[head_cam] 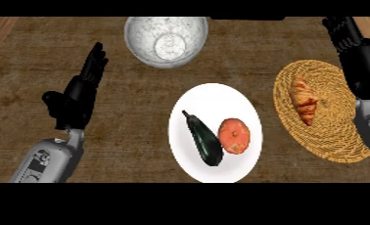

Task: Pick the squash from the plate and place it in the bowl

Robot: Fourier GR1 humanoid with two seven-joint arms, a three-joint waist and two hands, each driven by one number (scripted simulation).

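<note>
Dark-green squash [204, 141] is still lying on the white plate [213, 97] mid-frame, touching a round orange fruit [234, 135]. So nothing's done yet: pick, carry and drop are all left. The speckled bowl [137, 33] sits at top centre with nothing in it. Left hand [76, 99] rests open at frame left. Right hand [345, 35] is at upper right, fingers relaxed, holding nothing, beside a wicker tray [339, 141] with a croissant [305, 101]. I'd guess that orange fruit crowds the grab.

Kitchen: wooden counter [130, 97], plate [217, 92], bowl [143, 40]
</note>
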